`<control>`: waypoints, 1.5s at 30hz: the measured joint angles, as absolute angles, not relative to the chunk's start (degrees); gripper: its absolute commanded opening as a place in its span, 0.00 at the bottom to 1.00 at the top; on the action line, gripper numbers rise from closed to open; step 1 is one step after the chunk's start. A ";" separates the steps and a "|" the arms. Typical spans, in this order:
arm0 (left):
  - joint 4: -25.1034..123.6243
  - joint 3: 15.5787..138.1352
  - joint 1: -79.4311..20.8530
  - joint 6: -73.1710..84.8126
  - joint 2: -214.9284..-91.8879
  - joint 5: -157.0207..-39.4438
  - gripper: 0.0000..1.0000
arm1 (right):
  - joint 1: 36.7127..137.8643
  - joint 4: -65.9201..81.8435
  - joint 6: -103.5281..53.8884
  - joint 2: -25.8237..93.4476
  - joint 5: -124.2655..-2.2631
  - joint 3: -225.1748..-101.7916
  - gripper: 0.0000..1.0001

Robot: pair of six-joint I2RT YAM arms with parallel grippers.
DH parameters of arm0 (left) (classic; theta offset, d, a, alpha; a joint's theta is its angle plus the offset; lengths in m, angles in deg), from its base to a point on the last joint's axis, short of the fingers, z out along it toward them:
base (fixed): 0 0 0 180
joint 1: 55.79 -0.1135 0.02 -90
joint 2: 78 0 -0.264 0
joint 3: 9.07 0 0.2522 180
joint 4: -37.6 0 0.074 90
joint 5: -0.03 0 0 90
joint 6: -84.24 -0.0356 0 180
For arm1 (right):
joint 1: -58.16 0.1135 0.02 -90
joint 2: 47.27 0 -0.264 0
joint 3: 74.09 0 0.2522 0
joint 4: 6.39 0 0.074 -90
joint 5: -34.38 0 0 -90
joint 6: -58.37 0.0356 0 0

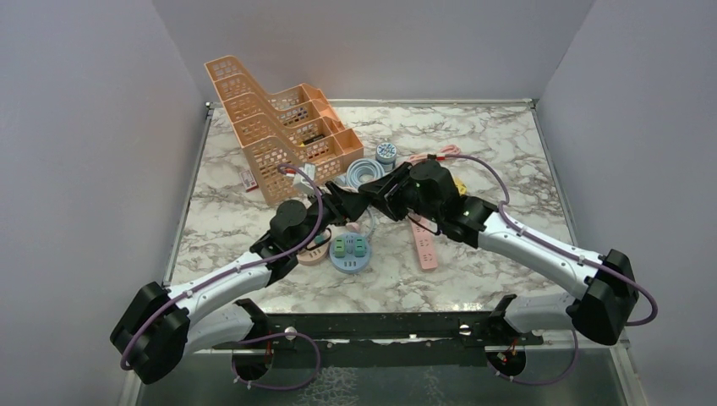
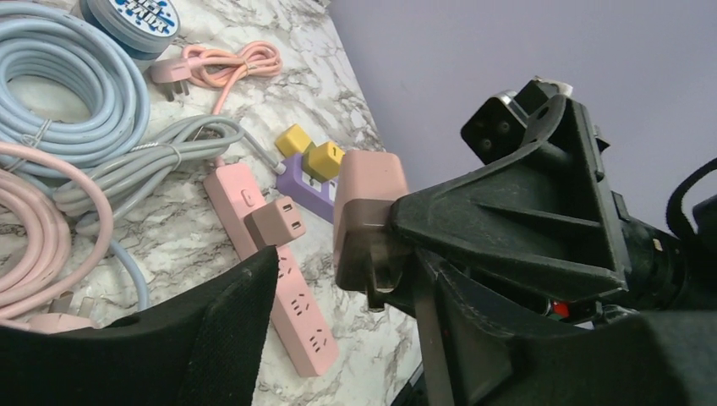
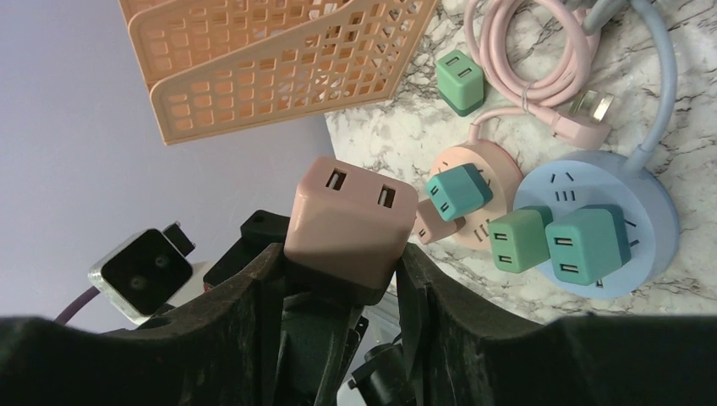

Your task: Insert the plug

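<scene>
A: Biggest first, go.
B: Marble tabletop [image 1: 473,279]. Orange rack [image 1: 279,127] at back left. Both arms reach in and meet mid-table, just in front of the rack.
A: Right end effector?
B: Right end effector [image 3: 341,254] is clamped on the pink plug [image 3: 348,222], one finger on each side, USB ports facing its wrist camera. The plug is up off the tabletop, in the air.
A: Left?
B: Left end effector [image 1: 345,203] is right up by the right one. One pad [image 2: 228,338] shows, apart from the plug. The other side is hidden, so I can't tell any grip, but the jaws are a bit over half open.
A: Small stuff?
B: Pink strip [image 2: 292,304] lies flat with a small pink adapter on it. Blue hub [image 3: 651,211] carries two green adapters. Pink hub [image 3: 486,156] sits just beside it with a green one and a pink one.
</scene>
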State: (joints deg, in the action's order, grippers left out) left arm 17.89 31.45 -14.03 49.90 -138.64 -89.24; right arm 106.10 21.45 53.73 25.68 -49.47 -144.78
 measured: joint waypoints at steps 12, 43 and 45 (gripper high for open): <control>15.88 32.02 -13.77 47.74 -140.06 -88.41 0.00 | 105.65 22.37 51.39 28.45 -50.98 -146.68 0.75; 20.53 45.94 -18.60 34.73 -128.44 -132.52 0.00 | 100.55 23.16 -4.43 0.85 -82.63 -146.94 0.79; 20.60 46.90 -18.60 34.84 -129.07 -134.61 0.00 | 100.55 21.98 -3.45 1.88 -84.44 -146.90 0.76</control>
